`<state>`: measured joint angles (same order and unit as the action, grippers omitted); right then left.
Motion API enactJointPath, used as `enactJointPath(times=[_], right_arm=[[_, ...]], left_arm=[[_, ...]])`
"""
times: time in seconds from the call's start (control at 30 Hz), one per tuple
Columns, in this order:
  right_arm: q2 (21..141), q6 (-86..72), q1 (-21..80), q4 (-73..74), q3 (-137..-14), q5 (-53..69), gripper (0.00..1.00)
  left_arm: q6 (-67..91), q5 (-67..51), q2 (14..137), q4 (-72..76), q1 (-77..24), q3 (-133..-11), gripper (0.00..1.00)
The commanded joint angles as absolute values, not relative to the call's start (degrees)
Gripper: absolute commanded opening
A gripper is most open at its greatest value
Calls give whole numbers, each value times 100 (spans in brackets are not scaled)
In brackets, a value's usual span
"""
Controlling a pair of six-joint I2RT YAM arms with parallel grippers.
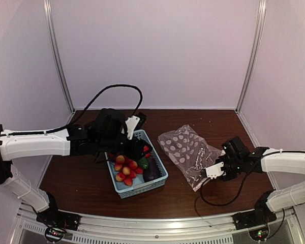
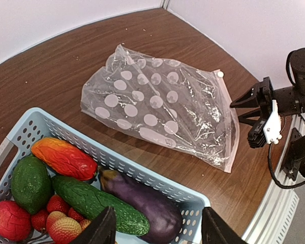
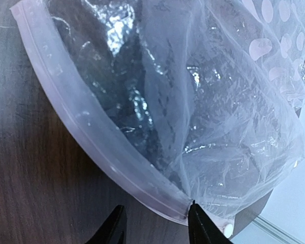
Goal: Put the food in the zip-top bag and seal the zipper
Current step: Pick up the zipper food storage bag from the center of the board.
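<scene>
Clear soft plastic printed with white polka dots makes up the zip-top bag [image 1: 185,150], which lies crumpled and flat on the brown wooden table [image 1: 76,178], right of centre in the overhead view and apart from the light-blue perforated plastic basket [image 1: 142,187]. Nothing is inside the bag. All of the small plastic toy food [image 1: 129,168] sits in the basket. The left wrist view shows a dark purple eggplant [image 2: 147,203], a long bumpy green cucumber [image 2: 96,201], a red-orange pepper [image 2: 63,157], a rounder green one [image 2: 30,183] and a red tomato [image 2: 10,218] at lower left.

The left gripper [image 2: 157,226] hangs over the basket with its fingers spread and nothing between them. The right gripper [image 3: 155,223] sits low at the bag's mouth corner (bottom of its own view). Its fingers are parted, and the end of the thin clear press-seal zipper strip [image 3: 91,134] is just against one of them, not pinched.
</scene>
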<state>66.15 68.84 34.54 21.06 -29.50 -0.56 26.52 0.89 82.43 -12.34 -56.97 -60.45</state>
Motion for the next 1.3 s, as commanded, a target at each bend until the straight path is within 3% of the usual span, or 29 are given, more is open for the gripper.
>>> enactJointPath(times=[0.0,0.17,0.4,0.6,0.7,0.83,0.87,0.97,1.1,1.17,1.27], right_arm=[[6467,6863,3498,1952,-2957,-386,41],[6096,7032,3493,1410,-2724,-444,43],[6661,7472,3489,1614,-2792,-521,46],[6760,7339,3495,729,-2567,-617,47],[6967,7076,3494,235,-2632,-658,39],[7061,6880,3480,-59,-2825,-764,3],[7014,6774,3469,196,-2985,-796,0],[6627,6409,3323,967,-3577,-896,0],[6136,5573,2985,1907,-4559,-1020,0],[6202,5122,2979,2225,-5000,-1483,0],[6423,4411,2979,2412,-5276,-2404,0]], left_arm=[[2734,141,8088,-1209,-5720,-6165,58],[2736,161,8084,-1208,-5717,-6152,58],[2688,215,7941,-1298,-5722,-6174,59],[2584,405,7738,-1417,-5721,-6116,59],[2583,396,7742,-1418,-5722,-6062,59],[2554,404,7797,-1445,-5722,-6059,59],[2557,446,7804,-1491,-5721,-6082,59],[2558,560,7853,-1705,-5715,-6200,59],[2636,830,8045,-2252,-5719,-6380,67],[2691,909,8216,-2617,-5717,-6491,75],[2924,1157,8509,-3171,-5717,-6587,77]])
